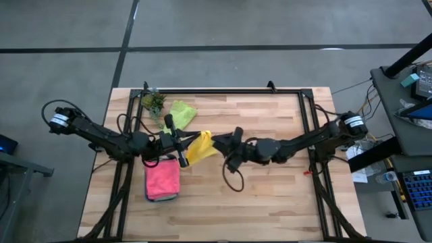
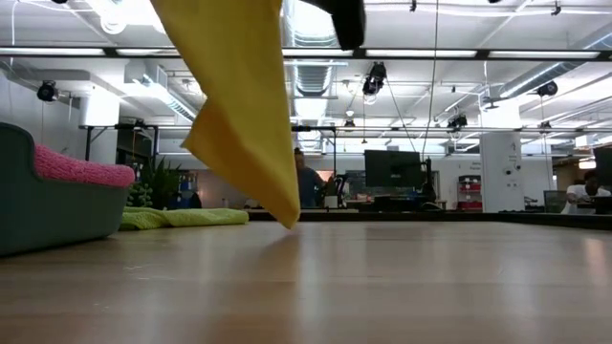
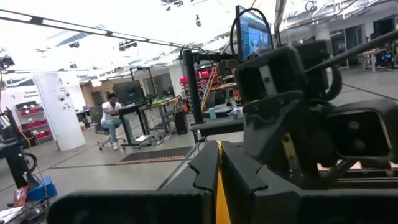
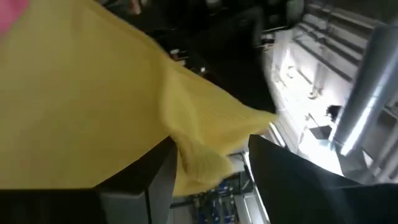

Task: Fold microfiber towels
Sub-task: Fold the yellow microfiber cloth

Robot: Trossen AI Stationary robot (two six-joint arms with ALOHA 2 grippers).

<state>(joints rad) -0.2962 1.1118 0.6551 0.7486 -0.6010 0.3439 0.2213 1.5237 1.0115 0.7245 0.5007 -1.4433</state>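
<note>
High view shows the yellow towel hanging above the worktop between both arms. The left fingers are clamped on its edge, while the right fingers stand apart around a corner. A pink towel lies in the teal tray, a lime towel beside the plant.

A towel hangs mid-table between both grippers — tray (holding another towel) just left.
</note>
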